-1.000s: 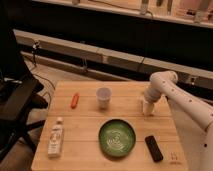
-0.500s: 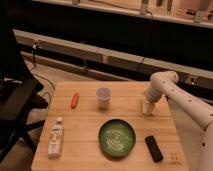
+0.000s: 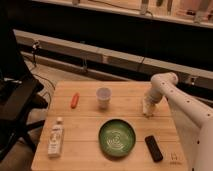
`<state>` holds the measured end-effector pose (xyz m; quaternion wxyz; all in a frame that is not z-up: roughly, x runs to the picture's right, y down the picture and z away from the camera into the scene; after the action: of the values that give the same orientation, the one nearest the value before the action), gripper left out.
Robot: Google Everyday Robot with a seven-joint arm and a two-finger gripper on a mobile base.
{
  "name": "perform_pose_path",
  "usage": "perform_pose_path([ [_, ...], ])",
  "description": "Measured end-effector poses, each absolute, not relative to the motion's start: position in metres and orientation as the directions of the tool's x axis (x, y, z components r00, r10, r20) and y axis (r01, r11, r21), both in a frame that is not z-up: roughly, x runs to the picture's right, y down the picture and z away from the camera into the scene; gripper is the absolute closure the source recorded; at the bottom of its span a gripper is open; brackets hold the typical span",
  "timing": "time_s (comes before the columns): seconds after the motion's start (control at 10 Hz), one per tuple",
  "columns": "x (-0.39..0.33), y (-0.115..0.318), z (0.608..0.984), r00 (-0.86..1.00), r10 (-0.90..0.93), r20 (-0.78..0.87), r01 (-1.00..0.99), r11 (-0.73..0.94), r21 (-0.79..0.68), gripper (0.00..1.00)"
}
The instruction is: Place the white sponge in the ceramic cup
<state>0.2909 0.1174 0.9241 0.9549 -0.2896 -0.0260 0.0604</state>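
At the right of the wooden surface, the end effector stood at the white sponge, well apart from the ceramic cup; its grip state could not be told. Sponge judged soft, light: pinch opposite edges

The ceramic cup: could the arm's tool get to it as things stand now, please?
Probably yes. The tool is low at the right side of the table, and nothing stands between it and the ceramic cup; the green plate lies nearer the front, off that line.
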Motion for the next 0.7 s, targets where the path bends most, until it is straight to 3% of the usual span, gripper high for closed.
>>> perform_pose_path([
  [0.2, 0.296, 0.122, 0.932, 0.991, 0.135, -0.003, -0.112, 0.812, -0.573, 0.24],
  [0.7, 0.295, 0.123, 0.920, 0.994, 0.112, -0.004, -0.096, 0.829, -0.551, 0.73],
])
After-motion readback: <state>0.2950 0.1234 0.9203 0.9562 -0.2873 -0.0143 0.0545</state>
